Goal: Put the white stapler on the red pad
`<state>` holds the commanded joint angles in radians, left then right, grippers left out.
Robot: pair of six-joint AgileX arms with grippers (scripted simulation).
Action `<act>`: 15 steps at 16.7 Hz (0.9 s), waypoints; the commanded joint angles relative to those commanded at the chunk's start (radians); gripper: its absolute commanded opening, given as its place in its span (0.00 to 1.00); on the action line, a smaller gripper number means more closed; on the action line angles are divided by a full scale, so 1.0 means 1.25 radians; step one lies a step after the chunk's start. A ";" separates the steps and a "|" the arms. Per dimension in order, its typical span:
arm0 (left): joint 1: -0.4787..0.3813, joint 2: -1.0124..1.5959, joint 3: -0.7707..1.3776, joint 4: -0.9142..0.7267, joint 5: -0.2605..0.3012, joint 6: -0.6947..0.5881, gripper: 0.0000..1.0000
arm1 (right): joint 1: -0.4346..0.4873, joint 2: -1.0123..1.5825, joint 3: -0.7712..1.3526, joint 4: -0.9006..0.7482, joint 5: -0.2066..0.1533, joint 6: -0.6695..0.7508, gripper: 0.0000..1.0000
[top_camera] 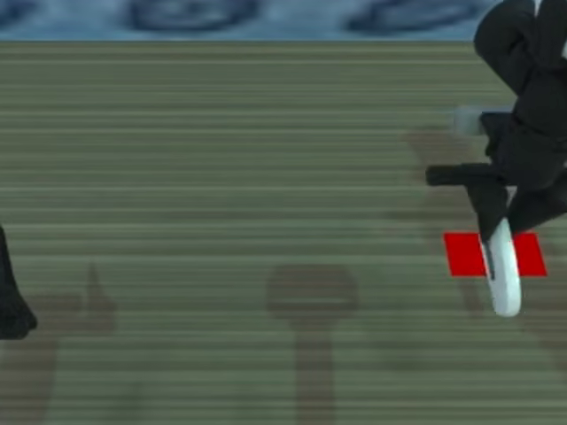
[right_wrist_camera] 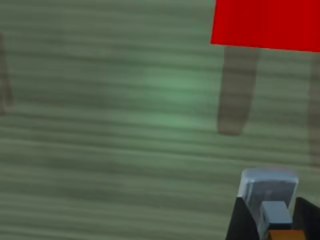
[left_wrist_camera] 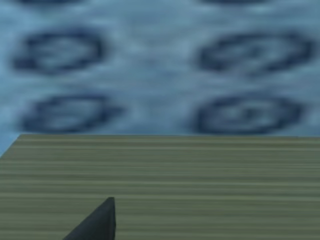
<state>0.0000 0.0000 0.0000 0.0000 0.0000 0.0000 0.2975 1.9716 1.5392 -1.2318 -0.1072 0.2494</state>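
Observation:
The white stapler [top_camera: 504, 274] hangs lengthwise across the red pad [top_camera: 462, 254] at the right of the table, its near end reaching past the pad's front edge. My right gripper [top_camera: 493, 241] is shut on the stapler's far end and holds it above the surface. The right wrist view shows the stapler's end [right_wrist_camera: 269, 190] between two dark fingers [right_wrist_camera: 238, 220], with the red pad [right_wrist_camera: 265, 22] farther off and a shadow on the table between. My left gripper [top_camera: 11, 310] is parked at the table's left edge; one dark fingertip [left_wrist_camera: 100, 222] shows, with nothing beside it.
The striped green-brown tabletop [top_camera: 266, 159] carries faint arm shadows near its front middle. Behind its far edge is a blue patterned backdrop [left_wrist_camera: 160, 65]. Nothing else stands on the table.

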 joint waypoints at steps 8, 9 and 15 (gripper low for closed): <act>0.000 0.000 0.000 0.000 0.000 0.000 1.00 | -0.206 0.035 0.047 -0.017 -0.062 0.740 0.00; 0.000 0.000 0.000 0.000 0.000 0.000 1.00 | -0.228 0.032 0.049 -0.013 -0.069 0.802 0.00; 0.000 0.000 0.000 0.000 0.000 0.000 1.00 | -0.300 0.007 0.051 0.007 -0.093 0.995 0.00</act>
<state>0.0000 0.0000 0.0000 0.0000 0.0000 0.0000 -0.0770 1.9808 1.6031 -1.2231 -0.2229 1.4926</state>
